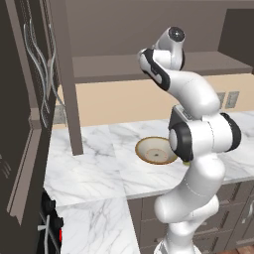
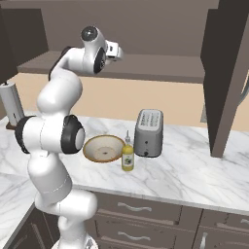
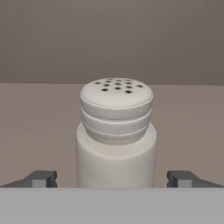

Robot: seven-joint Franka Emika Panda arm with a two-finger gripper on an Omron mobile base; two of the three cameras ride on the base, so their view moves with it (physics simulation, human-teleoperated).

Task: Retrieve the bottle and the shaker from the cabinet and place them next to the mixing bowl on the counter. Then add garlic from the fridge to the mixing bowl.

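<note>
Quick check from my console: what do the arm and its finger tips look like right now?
The arm is glossy white with rounded, bulbous segments and dark charcoal bands and caps at the joints; no cables or markings show. In the hand view, the gripper has two small, blocky dark grey finger tips.

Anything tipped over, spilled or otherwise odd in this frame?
Nothing stands out. The shaker stands upright on the cabinet shelf between the open gripper's fingertips. The bottle is upright on the counter beside the mixing bowl, with the toaster behind. No spills.
</note>
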